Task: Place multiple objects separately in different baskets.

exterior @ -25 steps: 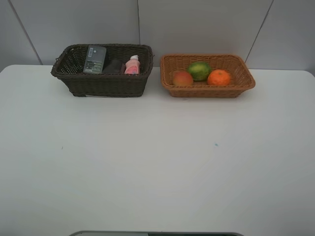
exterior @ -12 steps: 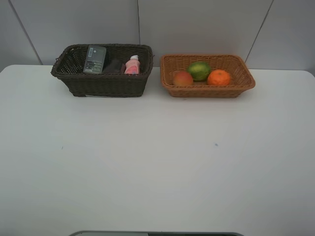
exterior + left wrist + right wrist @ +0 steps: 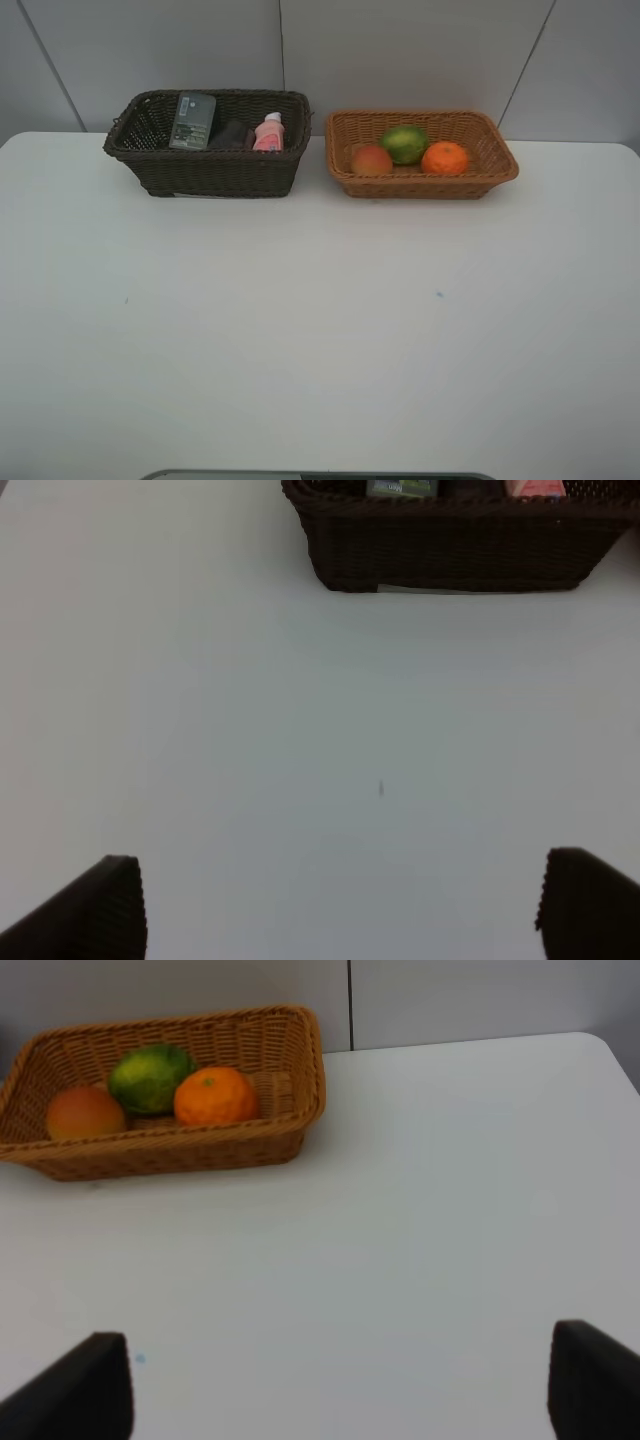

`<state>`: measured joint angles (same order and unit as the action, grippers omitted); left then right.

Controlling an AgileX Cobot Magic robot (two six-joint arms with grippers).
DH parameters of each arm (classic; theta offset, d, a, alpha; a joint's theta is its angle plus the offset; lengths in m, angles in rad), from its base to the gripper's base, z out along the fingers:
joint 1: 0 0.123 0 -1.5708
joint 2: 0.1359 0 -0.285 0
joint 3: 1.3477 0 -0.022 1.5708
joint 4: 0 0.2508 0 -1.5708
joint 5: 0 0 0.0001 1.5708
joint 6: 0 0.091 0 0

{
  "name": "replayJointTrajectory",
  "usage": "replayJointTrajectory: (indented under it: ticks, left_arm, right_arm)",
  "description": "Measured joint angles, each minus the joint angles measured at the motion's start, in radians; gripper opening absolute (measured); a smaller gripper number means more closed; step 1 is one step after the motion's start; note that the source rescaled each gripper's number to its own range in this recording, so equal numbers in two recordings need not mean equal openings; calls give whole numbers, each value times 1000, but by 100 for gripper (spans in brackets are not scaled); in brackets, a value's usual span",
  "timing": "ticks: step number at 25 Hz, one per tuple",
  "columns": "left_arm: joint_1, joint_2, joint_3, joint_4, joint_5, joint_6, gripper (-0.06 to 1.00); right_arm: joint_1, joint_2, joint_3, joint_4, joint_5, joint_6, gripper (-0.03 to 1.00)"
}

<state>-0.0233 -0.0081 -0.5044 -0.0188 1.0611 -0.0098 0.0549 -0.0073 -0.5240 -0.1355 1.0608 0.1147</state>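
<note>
The dark brown basket (image 3: pixel 210 170) at the back left holds the dark green pump bottle (image 3: pixel 192 121), the pink white-capped bottle (image 3: pixel 269 133) and a dark object (image 3: pixel 231 134) between them, too dim to tell whether it is the tumbler. The light tan basket (image 3: pixel 500 168) holds the peach-like fruit (image 3: pixel 371 160), the green fruit (image 3: pixel 404 143) and the orange (image 3: pixel 445 157). My left gripper (image 3: pixel 340 910) is open and empty, well short of the dark basket (image 3: pixel 450 550). My right gripper (image 3: pixel 340 1390) is open and empty, short of the tan basket (image 3: pixel 300 1070). Neither arm shows in the exterior view.
The white table (image 3: pixel 320 330) stretches from the baskets to the near edge. A grey wall stands right behind the baskets. The two baskets stand side by side with a small gap between them.
</note>
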Motion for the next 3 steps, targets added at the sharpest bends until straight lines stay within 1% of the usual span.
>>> replayJointTrajectory:
  ticks: [3]
  left_arm:
    - [0,0,0,0,0,0,100]
  right_arm:
    - [0,0,0,0,0,0,91]
